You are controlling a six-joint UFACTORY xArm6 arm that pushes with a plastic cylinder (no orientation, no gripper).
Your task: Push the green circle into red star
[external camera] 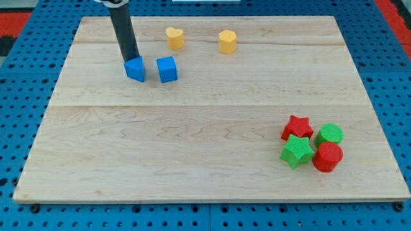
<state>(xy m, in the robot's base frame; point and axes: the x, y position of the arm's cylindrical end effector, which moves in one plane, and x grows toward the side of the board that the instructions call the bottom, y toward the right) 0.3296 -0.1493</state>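
The green circle [330,134] sits at the view's lower right, just right of the red star [297,128], nearly touching it. A green star [297,151] lies below the red star and a red circle [327,157] below the green circle; the four form a tight cluster. My tip [130,60] is far away at the view's upper left, touching the top left of a blue block [135,69].
A blue cube [167,69] stands just right of the first blue block. A yellow heart [174,38] and a yellow hexagon [227,41] sit near the view's top. The wooden board [192,147] ends close to the cluster at the right and bottom.
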